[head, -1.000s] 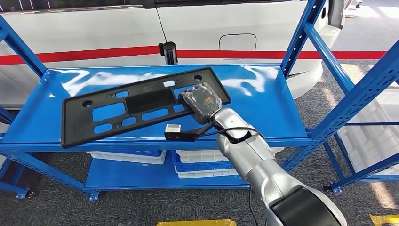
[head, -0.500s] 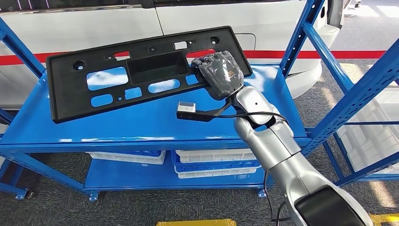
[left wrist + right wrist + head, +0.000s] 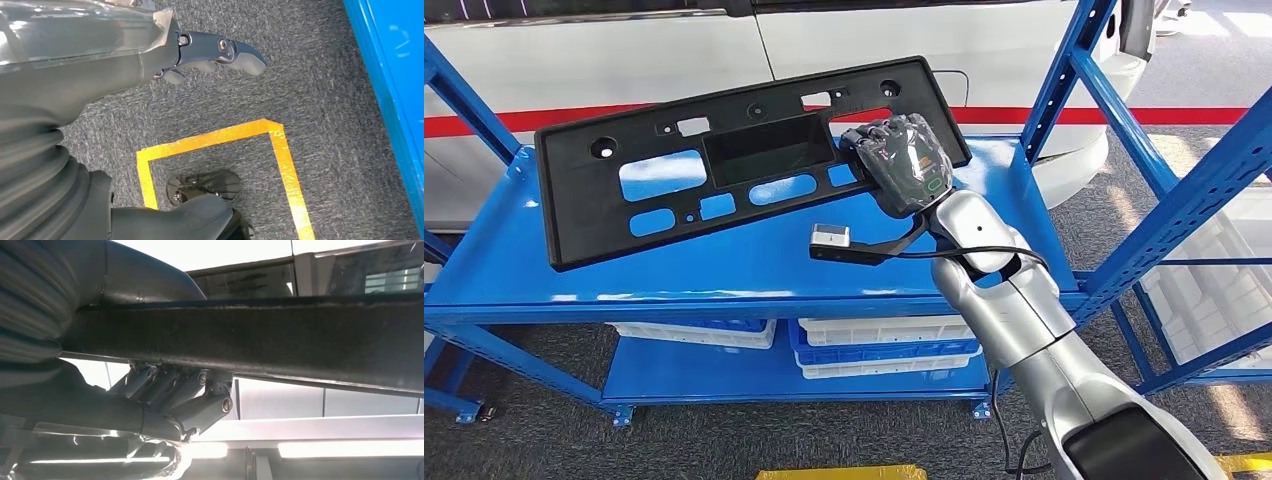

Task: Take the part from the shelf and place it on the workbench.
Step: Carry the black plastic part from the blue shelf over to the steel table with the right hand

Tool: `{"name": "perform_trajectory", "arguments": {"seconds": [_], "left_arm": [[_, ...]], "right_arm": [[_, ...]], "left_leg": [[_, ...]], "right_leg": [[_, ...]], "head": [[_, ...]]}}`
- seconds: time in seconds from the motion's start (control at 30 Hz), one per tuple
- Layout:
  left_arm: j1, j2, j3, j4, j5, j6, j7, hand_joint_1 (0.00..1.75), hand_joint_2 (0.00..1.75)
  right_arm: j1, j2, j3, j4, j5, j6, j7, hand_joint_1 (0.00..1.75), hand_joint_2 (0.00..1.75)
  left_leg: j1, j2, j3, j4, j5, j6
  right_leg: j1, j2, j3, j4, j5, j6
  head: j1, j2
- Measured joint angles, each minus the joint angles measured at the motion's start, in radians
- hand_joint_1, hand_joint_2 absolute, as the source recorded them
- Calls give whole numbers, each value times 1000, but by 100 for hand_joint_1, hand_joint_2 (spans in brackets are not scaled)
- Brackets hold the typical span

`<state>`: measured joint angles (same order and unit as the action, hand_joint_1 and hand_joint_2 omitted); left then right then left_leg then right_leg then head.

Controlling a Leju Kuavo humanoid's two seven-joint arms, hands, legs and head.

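The part is a long black plastic plate with several cut-outs. It hangs tilted in the air above the blue shelf, its right end higher. My right hand grips it near that right end. In the right wrist view the plate's dark edge crosses the picture with my fingers wrapped around it. My left hand hangs over the floor with fingers slightly curled and nothing in it.
Blue uprights frame the shelf on the right. White and blue crates sit on the lower level. A white vehicle with a red stripe stands behind. Yellow tape marks the grey carpet.
The right hand has lifted the plate off the shelf surface and up; in the last half second it shifted slightly to the right.
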<state>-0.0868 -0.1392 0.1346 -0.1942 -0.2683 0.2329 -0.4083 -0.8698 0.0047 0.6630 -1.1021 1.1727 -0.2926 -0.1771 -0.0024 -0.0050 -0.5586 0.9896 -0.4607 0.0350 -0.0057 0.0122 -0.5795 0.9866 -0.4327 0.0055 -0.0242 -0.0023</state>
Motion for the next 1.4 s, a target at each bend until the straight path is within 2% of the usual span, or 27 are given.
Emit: {"name": "perform_trajectory", "arguments": {"seconds": [0.1, 0.2, 0.23, 0.27, 0.3, 0.37, 0.4, 0.43, 0.53, 0.6, 0.63, 0.7, 0.73, 0.77, 0.8, 0.87, 0.93, 0.97, 1.07, 1.13, 1.2, 1.23, 1.27, 1.3, 1.33, 1.37, 1.4], "left_arm": [[-3, -2, -1, 0, -5, -3, 9, 0, 175], [-6, -5, -2, 0, -9, -10, 11, 0, 175], [-6, -6, -2, 0, -10, -13, 12, 0, 175], [-6, -7, -2, 0, -10, -15, 12, 0, 175], [-6, -8, -2, 0, -10, -17, 12, 0, 175], [-6, -8, -2, 0, -10, -19, 12, 0, 175], [-7, -8, -2, 0, -11, -19, 12, 0, 175], [-7, -8, -2, 0, -12, -19, 11, 0, 175], [-7, -8, -2, 0, -15, -19, 10, 0, 175], [-7, -8, -3, 0, -15, -19, 10, 0, 175], [-7, -8, -3, 0, -16, -19, 10, 0, 175], [-7, -8, -3, 0, -16, -19, 10, 0, 175], [-7, -8, -3, 0, -16, -19, 10, 0, 175], [-7, -8, -3, 0, -16, -19, 10, 0, 175], [-7, -8, -3, 0, -16, -19, 10, 0, 175], [-8, -8, -3, 0, -17, -19, 10, 0, 175], [-12, -8, -3, 0, -21, -20, 11, 0, 175], [-14, -7, -3, 0, -24, -20, 12, 0, 175], [-16, -8, -4, 0, -27, -21, 13, 0, 175], [-17, -8, -3, 0, -28, -21, 13, 0, 175], [-18, -9, -4, 0, -30, -22, 13, 0, 175], [-17, -9, -4, 0, -32, -22, 13, 0, 175], [-17, -9, -4, 0, -33, -22, 13, 0, 175], [-17, -9, -4, 0, -34, -22, 13, 0, 175], [-17, -9, -4, 0, -35, -23, 13, 0, 175], [-17, -9, -4, 0, -35, -24, 13, 0, 175], [-17, -9, -4, 0, -36, -25, 13, 0, 175]], "right_arm": [[1, -1, -2, 1, 4, -6, 3, 166, 175], [7, -6, -3, 6, 6, -14, 5, 166, 175], [12, -8, -3, 8, 7, -15, 6, 166, 175], [17, -9, -3, 10, 9, -15, 6, 166, 175], [21, -10, -3, 12, 11, -15, 6, 166, 175], [21, -9, -2, 17, 13, -15, 6, 166, 175], [19, -7, -2, 18, 13, -15, 6, 166, 175], [18, -6, -2, 20, 13, -15, 6, 166, 175], [18, -3, -2, 26, 14, -15, 5, 166, 175], [17, -2, -1, 29, 15, -15, 5, 166, 175], [17, -1, -1, 30, 15, -15, 5, 166, 175], [17, 0, -1, 32, 15, -15, 5, 166, 175], [17, 1, 0, 34, 15, -15, 4, 166, 175], [17, 1, 0, 36, 15, -15, 4, 166, 175], [17, 1, 0, 38, 15, -15, 3, 166, 175], [16, 1, -1, 40, 15, -15, 3, 166, 175], [13, 0, -3, 40, 15, -16, 3, 166, 175], [12, 1, -4, 41, 15, -17, 3, 166, 175], [11, 1, -6, 43, 15, -18, 3, 166, 175], [10, -1, -8, 44, 15, -18, 3, 166, 175], [11, -3, -9, 47, 15, -18, 4, 166, 175], [13, -3, -9, 48, 16, -18, 5, 166, 175], [17, -4, -9, 50, 18, -19, 6, 166, 175], [20, -5, -9, 52, 20, -19, 7, 166, 175], [23, -5, -9, 53, 23, -20, 8, 166, 175], [24, -5, -9, 54, 25, -21, 9, 166, 175], [23, -4, -9, 55, 28, -21, 10, 166, 175]], "left_leg": [[10, 5, 20, -32, 19, 14], [13, 7, 25, -41, 23, 17], [14, 7, 25, -40, 22, 15], [16, 6, 25, -38, 21, 13], [19, 5, 25, -35, 17, 8], [23, 3, 20, -17, 5, -10], [23, 3, 14, -5, -2, -19], [22, 2, 8, 4, -6, -27], [26, 0, -3, 14, -9, -37], [30, 2, -17, 50, -40, -44], [31, 2, -36, 97, -73, -46], [31, 2, -95, 233, -146, -48], [31, 2, -118, 288, -167, -46], [30, 2, -126, 308, -169, -42], [29, 2, -114, 292, -154, -37], [22, 2, -37, 160, -99, -19], [12, 5, 25, 51, -64, -6], [7, 6, 34, 32, -60, -3], [3, 8, 26, 20, -32, 5], [7, 12, 12, 7, -3, 16], [6, 13, -11, 6, 16, 22], [5, 14, -24, 6, 25, 22], [4, 14, -36, 7, 33, 22], [4, 14, -48, 8, 42, 20], [4, 14, -58, 10, 49, 18], [4, 14, -67, 13, 55, 15], [3, 14, -76, 16, 61, 10]], "right_leg": [[3, -2, -18, 36, -20, 6], [-4, -3, -114, 222, -88, 7], [-8, -4, -142, 272, -99, 12], [-13, -4, -152, 282, -94, 20], [-18, -5, -140, 248, -71, 32], [-28, -9, -78, 114, -13, 54], [-30, -8, -55, 63, 5, 57], [-30, -6, -43, 37, 12, 55], [-27, 0, -50, 41, 11, 38], [-27, 0, -52, 42, 13, 27], [-26, 0, -53, 41, 15, 21], [-21, -2, -59, 41, 19, 10], [-17, -2, -64, 41, 22, 5], [-14, -2, -68, 41, 26, 0], [-11, -2, -72, 41, 29, -4], [-6, -1, -77, 41, 37, -8], [-3, -2, -79, 40, 46, -2], [-4, -3, -80, 39, 51, 4], [-5, -7, -86, 36, 60, 23], [-3, -8, -111, 87, 12, 22], [-4, -9, -151, 211, -73, 15], [-5, -9, -165, 273, -102, 17], [-5, -9, -166, 309, -114, 23], [-5, -9, -147, 309, -109, 31], [-5, -9, -109, 269, -93, 38], [-5, -10, -57, 199, -76, 43], [-3, -11, -4, 123, -69, 42]], "head": [[1, 0], [2, 0], [2, 0], [2, 0], [2, 0], [3, 0], [3, 0], [3, 0], [-1, 0], [-1, 0], [-2, 0], [-2, 0], [-2, 0], [-2, 0], [-2, 0], [-2, 0], [-2, 0], [-1, 0], [0, 0], [1, 0], [3, 0], [3, 0], [3, 0], [3, 0], [3, 0], [3, 0], [3, 0]]}}
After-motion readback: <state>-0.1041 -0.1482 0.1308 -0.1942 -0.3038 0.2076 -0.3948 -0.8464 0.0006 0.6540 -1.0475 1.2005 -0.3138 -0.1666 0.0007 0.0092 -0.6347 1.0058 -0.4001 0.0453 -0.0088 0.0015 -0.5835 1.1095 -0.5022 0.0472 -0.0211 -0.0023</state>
